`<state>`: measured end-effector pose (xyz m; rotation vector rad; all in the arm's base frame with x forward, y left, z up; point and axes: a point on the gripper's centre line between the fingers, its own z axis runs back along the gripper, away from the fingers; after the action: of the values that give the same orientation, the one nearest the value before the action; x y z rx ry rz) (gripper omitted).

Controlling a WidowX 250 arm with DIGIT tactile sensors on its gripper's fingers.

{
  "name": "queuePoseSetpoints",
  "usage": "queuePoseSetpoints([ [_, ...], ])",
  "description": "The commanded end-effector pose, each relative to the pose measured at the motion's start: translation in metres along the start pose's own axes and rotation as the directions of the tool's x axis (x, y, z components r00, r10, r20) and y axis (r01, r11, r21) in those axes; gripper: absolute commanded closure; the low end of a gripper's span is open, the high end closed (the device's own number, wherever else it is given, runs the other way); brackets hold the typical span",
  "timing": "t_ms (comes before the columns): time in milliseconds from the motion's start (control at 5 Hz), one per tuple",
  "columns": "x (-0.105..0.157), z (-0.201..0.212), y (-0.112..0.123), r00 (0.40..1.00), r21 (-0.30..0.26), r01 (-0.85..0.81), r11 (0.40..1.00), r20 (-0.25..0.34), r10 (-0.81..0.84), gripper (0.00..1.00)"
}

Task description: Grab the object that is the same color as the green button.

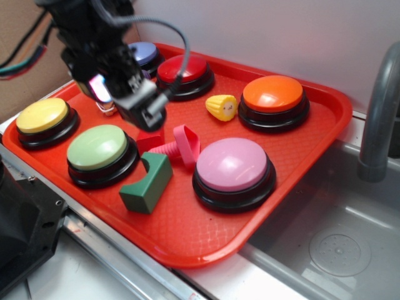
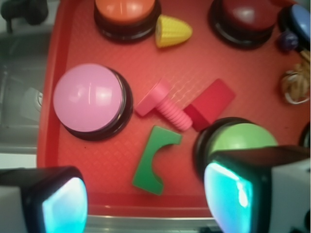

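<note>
Red tray (image 1: 206, 250) sits on the counter beside a sink (image 1: 337, 237). Dark green block (image 1: 147, 183) with arch notch lies flat on the tray near its front edge, between the green button (image 1: 100, 150) and the pink button (image 1: 233, 170), touching neither as far as visible. Notch faces the green button; the pink screw toy (image 1: 181, 145) lies just behind the block. Red block (image 1: 149, 140) sits next to the screw toy and the green button, partly hidden by the arm in the exterior view.

Claw (image 1: 140, 103) hangs above the tray, back of the green block, roughly over the red block; not touching the green block. In the wrist view both fingers (image 2: 63, 204) sit at the lower corners, spread wide apart with nothing between them, so the claw is open and empty. Green block (image 2: 155, 160) shows in the gap between the fingers, a bit ahead of them, closer to the frame center.

Also on the tray: yellow button (image 1: 44, 119), red button (image 1: 183, 72), orange button (image 1: 273, 97), blue button (image 1: 145, 55), yellow corn toy (image 1: 222, 107). Grey faucet (image 1: 378, 112) at right.
</note>
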<state>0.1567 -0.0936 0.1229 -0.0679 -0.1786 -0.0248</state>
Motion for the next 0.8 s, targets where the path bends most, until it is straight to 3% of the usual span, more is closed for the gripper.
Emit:
queuePoseSetpoints([
  [0, 0.001, -0.041, -0.014, 1.0, -0.023, 0.023, 0.999, -0.01, -0.023, 0.0],
  [600, -0.017, -0.073, -0.017, 0.998, -0.007, 0.017, 1.0, -0.053, -0.018, 0.0],
])
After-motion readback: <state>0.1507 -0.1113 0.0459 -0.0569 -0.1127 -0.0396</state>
